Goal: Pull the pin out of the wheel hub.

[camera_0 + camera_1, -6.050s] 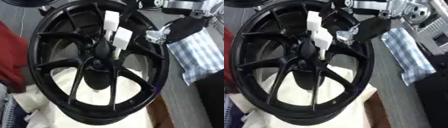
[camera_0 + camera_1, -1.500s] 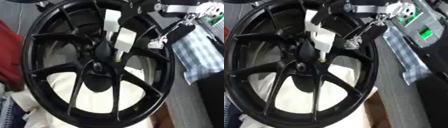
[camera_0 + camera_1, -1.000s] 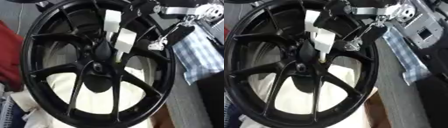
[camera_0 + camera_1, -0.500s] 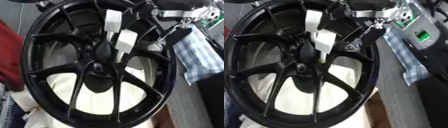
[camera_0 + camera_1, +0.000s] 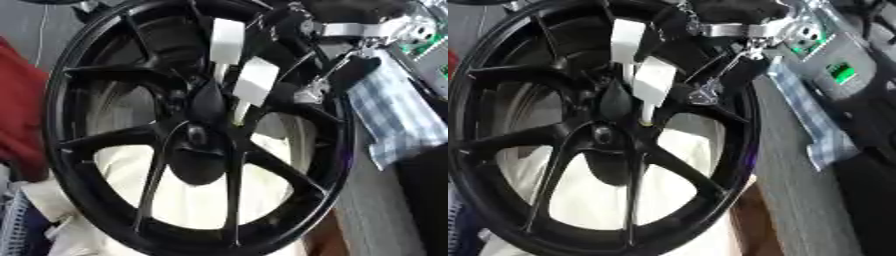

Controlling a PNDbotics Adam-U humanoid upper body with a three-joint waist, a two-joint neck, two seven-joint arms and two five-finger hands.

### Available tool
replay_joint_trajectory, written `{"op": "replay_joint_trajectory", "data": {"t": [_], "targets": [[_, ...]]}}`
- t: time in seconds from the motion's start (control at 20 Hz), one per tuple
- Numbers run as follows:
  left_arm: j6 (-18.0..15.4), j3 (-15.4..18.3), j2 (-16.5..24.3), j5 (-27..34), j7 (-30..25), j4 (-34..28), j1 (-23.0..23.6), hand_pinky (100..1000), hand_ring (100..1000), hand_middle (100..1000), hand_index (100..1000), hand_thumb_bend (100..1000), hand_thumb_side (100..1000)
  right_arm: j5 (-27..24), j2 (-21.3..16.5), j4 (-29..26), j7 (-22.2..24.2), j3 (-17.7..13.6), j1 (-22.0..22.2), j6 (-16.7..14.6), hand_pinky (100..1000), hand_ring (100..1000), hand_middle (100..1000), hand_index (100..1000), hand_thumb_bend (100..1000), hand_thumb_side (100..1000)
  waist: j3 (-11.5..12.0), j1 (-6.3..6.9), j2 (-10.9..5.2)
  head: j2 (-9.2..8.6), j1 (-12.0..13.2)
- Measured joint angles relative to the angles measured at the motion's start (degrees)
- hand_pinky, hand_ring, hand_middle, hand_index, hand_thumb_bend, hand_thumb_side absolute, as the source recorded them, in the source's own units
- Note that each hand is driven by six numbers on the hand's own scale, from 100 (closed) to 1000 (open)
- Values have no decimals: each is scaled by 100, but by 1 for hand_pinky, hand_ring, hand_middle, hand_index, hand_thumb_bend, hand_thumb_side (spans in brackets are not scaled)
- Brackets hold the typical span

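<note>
A black wheel (image 5: 197, 135) with slim spokes fills most of both views, lying tilted on a cream cloth (image 5: 188, 192) that shows through the lower spoke gaps and spills past the rim at the near left. Its rim runs close to the left and top edges of the views, and a bare strip of grey worktop (image 5: 794, 200) is open along its right side. A brown block (image 5: 750, 225) sits under the rim at the near right. A red cloth (image 5: 22, 115) lies against the wheel's left edge, and a blue checked cloth (image 5: 398, 120) lies on the worktop toward the right edge, just beside the rim.

The wheel hub (image 5: 199, 137) sits at the wheel's middle. Two white blocks (image 5: 255, 81) stand over the spokes just above it, and a thin pale pin (image 5: 648, 116) drops from the lower block toward the hub.

The right hand (image 5: 328, 80) reaches in from the upper right corner, over the rim's right side near the white blocks; I cannot tell whether its fingers are curled or straight. The left hand is out of sight.
</note>
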Motion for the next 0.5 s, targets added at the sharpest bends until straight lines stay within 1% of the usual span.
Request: {"op": "replay_joint_trajectory", "data": {"t": [0.5], "targets": [[-1,-1,0,10,0,0,-13,686,544,553,705,100,582,112,3,71,-16,30,-49,-16,829,783,730,823,246,154,12,-13,12,-44,-6]]}}
